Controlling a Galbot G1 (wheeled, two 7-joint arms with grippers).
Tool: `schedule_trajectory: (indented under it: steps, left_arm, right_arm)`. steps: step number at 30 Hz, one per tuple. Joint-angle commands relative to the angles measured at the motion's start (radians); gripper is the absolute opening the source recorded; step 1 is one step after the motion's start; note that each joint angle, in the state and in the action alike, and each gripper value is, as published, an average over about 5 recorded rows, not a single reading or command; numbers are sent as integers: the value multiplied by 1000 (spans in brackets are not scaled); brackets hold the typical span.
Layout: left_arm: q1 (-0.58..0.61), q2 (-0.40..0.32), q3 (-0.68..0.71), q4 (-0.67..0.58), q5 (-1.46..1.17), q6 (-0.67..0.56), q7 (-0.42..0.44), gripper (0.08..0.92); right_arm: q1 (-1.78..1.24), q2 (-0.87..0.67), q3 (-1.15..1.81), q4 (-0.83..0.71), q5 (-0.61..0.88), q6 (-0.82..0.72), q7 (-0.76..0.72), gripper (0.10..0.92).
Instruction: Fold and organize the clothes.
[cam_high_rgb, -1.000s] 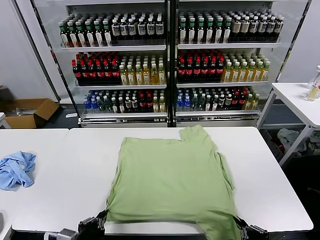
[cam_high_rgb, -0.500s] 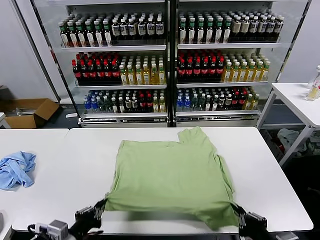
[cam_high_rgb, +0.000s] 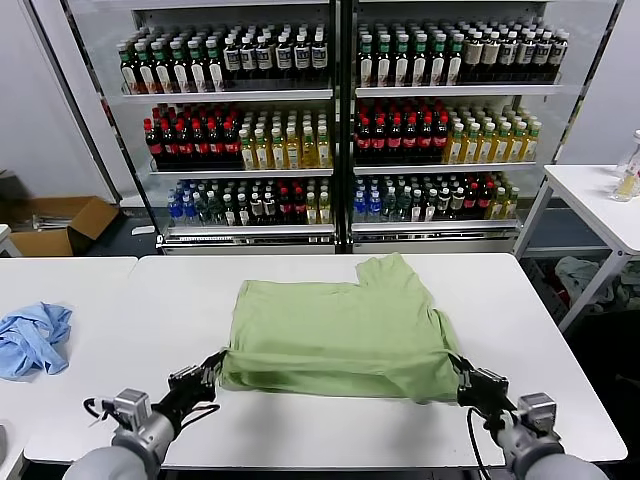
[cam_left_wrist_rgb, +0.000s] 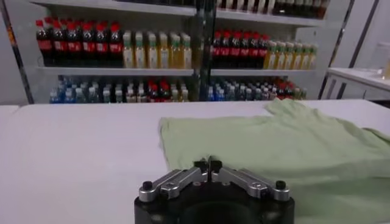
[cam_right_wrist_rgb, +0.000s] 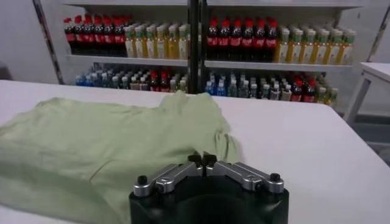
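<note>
The green shirt (cam_high_rgb: 340, 338) lies on the middle of the white table (cam_high_rgb: 560, 400), its near part doubled over so that the near edge is a fold raised slightly off the tabletop, while one sleeve pokes out toward the far right. The left gripper (cam_high_rgb: 212, 367) sits at the near left corner of that fold with its fingers pinched shut on the cloth; the left wrist view shows the two fingertips pressed together on the shirt's hem (cam_left_wrist_rgb: 207, 164). The right gripper (cam_high_rgb: 462, 381) holds the near right corner the same way, fingers closed on the fabric, and in the right wrist view its tips meet at the cloth's edge (cam_right_wrist_rgb: 202, 160). Both arms reach in from the near side of the table, low over its surface. Nothing lies on the shirt or between the two grippers. On a second white table (cam_high_rgb: 60, 285) to the left, just apart from the first, a crumpled blue cloth (cam_high_rgb: 32, 338) rests well clear of the shirt. Behind the tables stands a glass-fronted cooler (cam_high_rgb: 340, 120) filled with rows of bottles. A cardboard box (cam_high_rgb: 55, 225) sits on the floor at far left, and another white table (cam_high_rgb: 600, 200) holding a bottle (cam_high_rgb: 628, 180) stands at far right.
</note>
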Motion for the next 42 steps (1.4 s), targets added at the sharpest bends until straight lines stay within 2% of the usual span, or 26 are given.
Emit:
schedule_trajectory:
  steps: [1, 11, 13, 16, 22, 26, 31, 37, 42]
  left_arm:
    - [-184, -10, 81, 198, 44, -37, 49, 86]
    - [-242, -15, 144, 293, 129, -47, 43, 86]
    - [-236, -21, 154, 319, 175, -59, 38, 89]
    - [-224, -28, 156, 333, 207, -87, 29, 124]
    - [-166, 12, 84, 234, 134, -132, -7, 288]
    - [-87, 45, 28, 126, 31, -104, -12, 401]
    - [1, 28, 14, 30, -32, -37, -24, 548]
    - [20, -8, 63, 46, 32, 12, -37, 721]
    - [-2, -25, 75, 88, 69, 83, -69, 814]
  right_arm:
    - [148, 27, -75, -120, -33, 0, 10, 106]
    - [178, 51, -106, -195, -69, 32, -24, 107]
    - [171, 69, -122, -212, -95, 36, -27, 122]
    - [156, 87, -129, -215, -116, 40, -27, 189]
    - [90, 55, -63, -121, -113, 33, -26, 362]
    - [-12, 22, -3, -56, -114, 31, -38, 475]
    - [-111, 23, 52, -47, -113, 46, -50, 622]
    - [-121, 45, 39, -78, -121, 52, -35, 784]
    - [-99, 64, 14, -100, -113, 44, -22, 814]
